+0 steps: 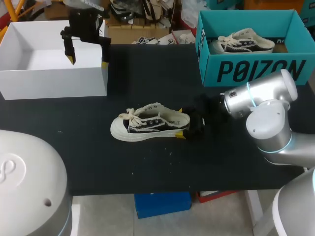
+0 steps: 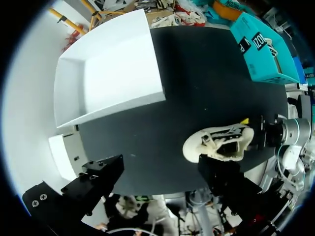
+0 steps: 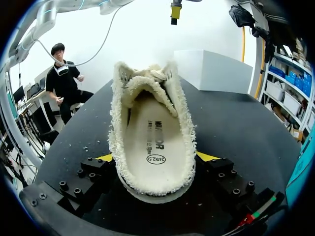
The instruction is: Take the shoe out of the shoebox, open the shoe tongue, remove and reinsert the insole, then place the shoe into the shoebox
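My right gripper's (image 3: 156,157) yellow tips show plainly either side of the shoe's heel. In its own wrist view, my left gripper's (image 2: 160,167) tips sit hidden behind dark finger blocks.

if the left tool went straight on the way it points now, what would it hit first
Most likely the black table just beside the white box corner; depth is unclear, so the left tool might clip its rim.
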